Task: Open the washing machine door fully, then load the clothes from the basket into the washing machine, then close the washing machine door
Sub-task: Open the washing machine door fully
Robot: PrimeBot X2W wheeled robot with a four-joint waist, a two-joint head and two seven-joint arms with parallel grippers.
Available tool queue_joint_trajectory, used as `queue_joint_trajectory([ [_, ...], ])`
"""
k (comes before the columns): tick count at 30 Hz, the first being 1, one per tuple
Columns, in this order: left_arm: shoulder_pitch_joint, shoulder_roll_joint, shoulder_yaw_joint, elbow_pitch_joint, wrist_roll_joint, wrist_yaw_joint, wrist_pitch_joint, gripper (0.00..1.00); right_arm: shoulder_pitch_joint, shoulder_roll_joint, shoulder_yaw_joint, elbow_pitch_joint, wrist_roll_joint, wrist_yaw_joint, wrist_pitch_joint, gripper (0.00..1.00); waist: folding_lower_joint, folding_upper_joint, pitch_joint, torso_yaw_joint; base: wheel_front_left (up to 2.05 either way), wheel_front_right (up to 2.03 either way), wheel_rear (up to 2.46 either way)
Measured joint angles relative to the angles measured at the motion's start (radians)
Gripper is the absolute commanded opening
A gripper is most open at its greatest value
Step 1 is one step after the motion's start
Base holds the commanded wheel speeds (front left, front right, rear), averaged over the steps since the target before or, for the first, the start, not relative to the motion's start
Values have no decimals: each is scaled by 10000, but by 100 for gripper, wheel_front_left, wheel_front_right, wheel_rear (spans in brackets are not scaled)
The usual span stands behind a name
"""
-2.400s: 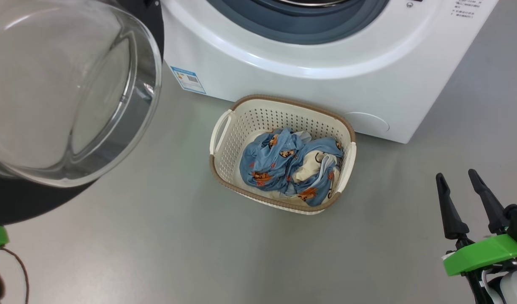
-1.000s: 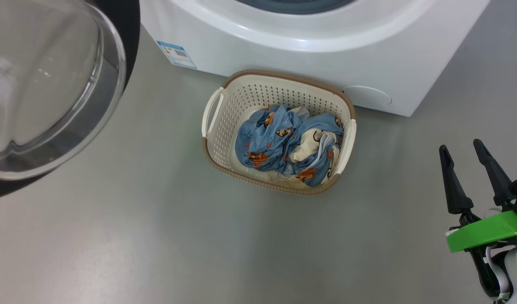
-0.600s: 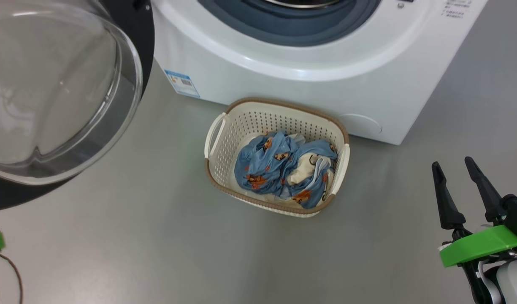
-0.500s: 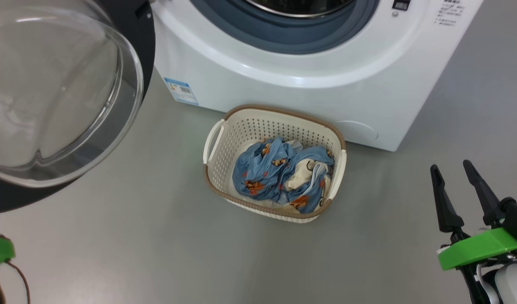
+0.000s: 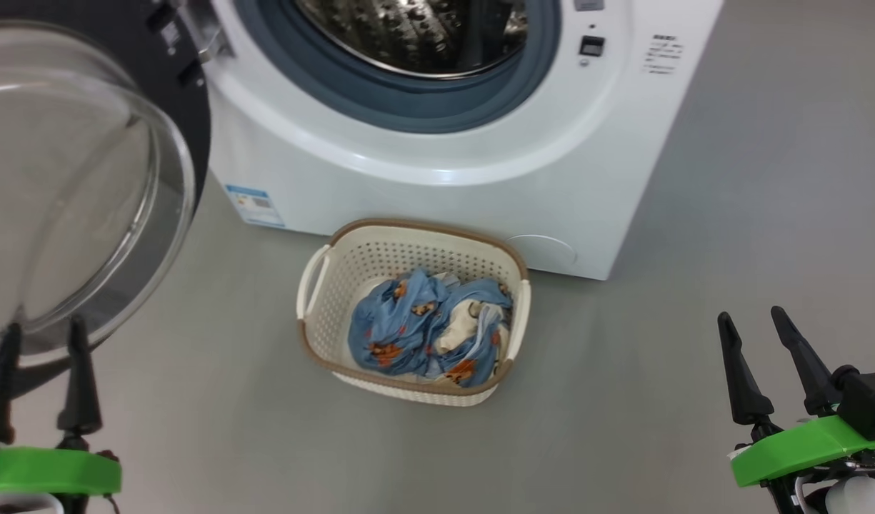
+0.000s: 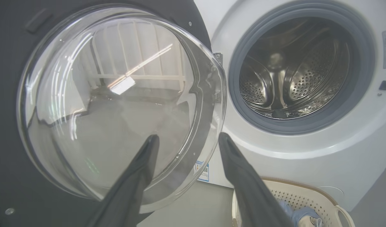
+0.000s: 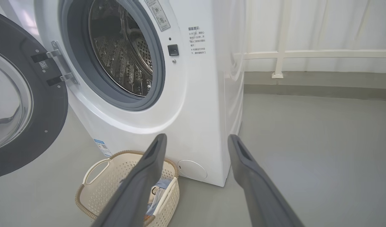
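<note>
Nothing is legible: the washing machine carries small printed lines right of its drum opening and a blue label sticker low on its front, both too small to read.

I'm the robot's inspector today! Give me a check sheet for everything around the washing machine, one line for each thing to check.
Surface: plain grey floor, smooth, no spills seen.
Job's things: big white front-loading washing machine with its round black-rimmed glass door swung wide open; no clothes seen in the steel perforated drum; light blue cartoon-print clothes bundled inside the small cream perforated basket, which stands on the floor just in front of the machine.
Clutter: nothing seen.
Grippers: left gripper open, holding nothing, facing the door's glass; right gripper open, holding nothing, over bare floor to the right of the basket.
Cables: nothing seen.
Surroundings: cream-white railing beyond the machine.
</note>
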Motion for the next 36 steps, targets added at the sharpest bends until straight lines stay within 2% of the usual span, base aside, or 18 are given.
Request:
queue_joint_trajectory([
  [8, 375, -73, -892, -144, -40, 0, 0, 100, 25, 104, -13, -2, 2, 0, -2, 100, 1, 0, -218, -879, 0, 0, 0],
  [25, 825, -46, -1296, -903, -56, 0, 0, 100, 206, 380, 13, -33, 4, 0, -2, 100, 1, 0, -317, -2820, 0, 0, 0],
  [29, 838, -88, -1319, -961, -59, 0, 0, 100, 220, 414, -63, -81, 4, 0, -2, 100, 1, 0, -302, -3090, 0, 0, 0],
  [36, 843, -245, -1239, -961, -253, 0, 0, 100, 244, 510, -136, -94, 4, 0, -2, 100, 1, 0, -189, -3159, 0, 0, 0],
])
